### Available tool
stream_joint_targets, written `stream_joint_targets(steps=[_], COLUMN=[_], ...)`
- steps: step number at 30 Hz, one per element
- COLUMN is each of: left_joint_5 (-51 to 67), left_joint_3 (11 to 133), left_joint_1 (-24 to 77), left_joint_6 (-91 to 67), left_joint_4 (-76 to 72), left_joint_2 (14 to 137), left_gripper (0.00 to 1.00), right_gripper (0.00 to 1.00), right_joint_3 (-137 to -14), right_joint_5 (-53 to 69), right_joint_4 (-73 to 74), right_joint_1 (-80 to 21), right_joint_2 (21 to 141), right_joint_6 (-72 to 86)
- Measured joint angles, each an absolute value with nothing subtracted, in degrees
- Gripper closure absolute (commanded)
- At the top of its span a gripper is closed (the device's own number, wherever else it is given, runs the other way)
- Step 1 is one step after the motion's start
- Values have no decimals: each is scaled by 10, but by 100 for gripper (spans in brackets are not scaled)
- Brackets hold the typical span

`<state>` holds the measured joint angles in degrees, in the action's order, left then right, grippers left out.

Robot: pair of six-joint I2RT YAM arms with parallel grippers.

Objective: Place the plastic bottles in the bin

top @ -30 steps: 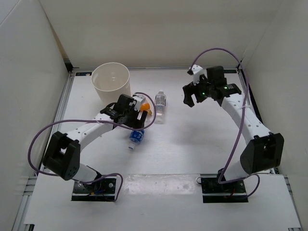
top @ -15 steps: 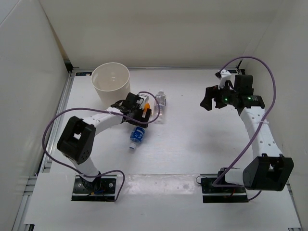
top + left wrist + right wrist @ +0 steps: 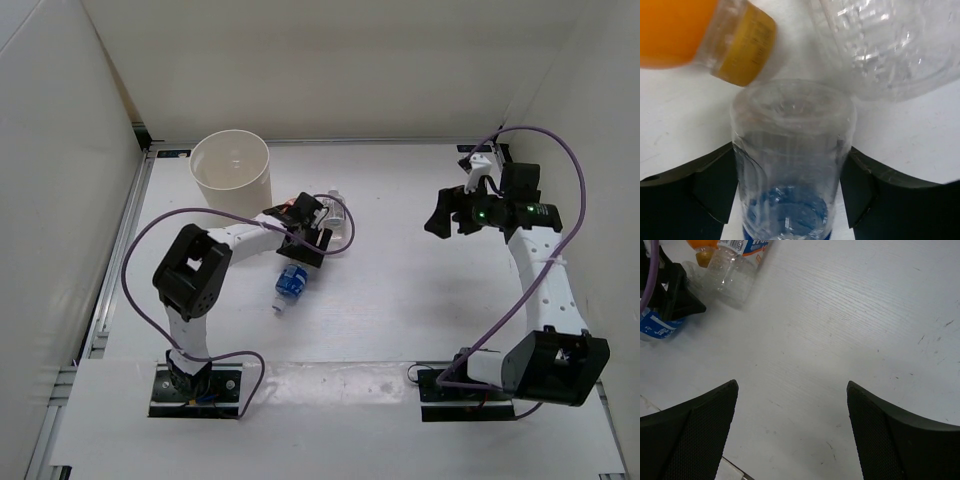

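Step in hand: grasp of the first bottle; none of the three is in the bin (image 3: 246,198) yet, judging from its visible interior. The left end effector (image 3: 792,155) sits low over the bench (image 3: 400,300) with its jaws mostly open. Its fingers (image 3: 710,187) flank the base end of the clear blue-label bottle (image 3: 289,284), one on each side and right against the bottle's walls. I cannot tell whether they are pressing on it. The bottle lies on its side on the bench, cap end toward the arm bases, well apart from the bin. Just beyond its base lie the short orange bottle (image 3: 675,30), to the left in the wrist view, and the clear pale-label bottle (image 3: 890,45), to the right. Both are close enough to be nudged. The right end effector (image 3: 791,390) is fully open and empty, over bare bench well to the right of the cluster. Next move, as I judge it: close firmly on the blue-label bottle. Then lift clear of the two neighbours, carry it back and left over the bin's mouth, and release. The thin clear wall may flex or slip in the grip.
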<state>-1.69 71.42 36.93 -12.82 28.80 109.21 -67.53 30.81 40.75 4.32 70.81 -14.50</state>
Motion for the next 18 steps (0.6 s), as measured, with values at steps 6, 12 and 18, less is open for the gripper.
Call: stream_joint_targets(steps=[6, 12, 18], left_joint_5=[-26, -31, -55], left_joint_3=[722, 760, 814], left_joint_1=[378, 384, 433], left_joint_6=[-123, -97, -38], left_joint_4=[321, 369, 393], left_joint_2=[1093, 1087, 1044], left_gripper=[27, 42, 45], right_gripper=[10, 10, 10], right_joint_3=[-692, -711, -716], right_joint_5=[333, 352, 374], right_joint_4=[414, 412, 407], right_joint_1=[61, 63, 63], right_joint_2=[761, 805, 824], right_joint_6=[-153, -136, -119])
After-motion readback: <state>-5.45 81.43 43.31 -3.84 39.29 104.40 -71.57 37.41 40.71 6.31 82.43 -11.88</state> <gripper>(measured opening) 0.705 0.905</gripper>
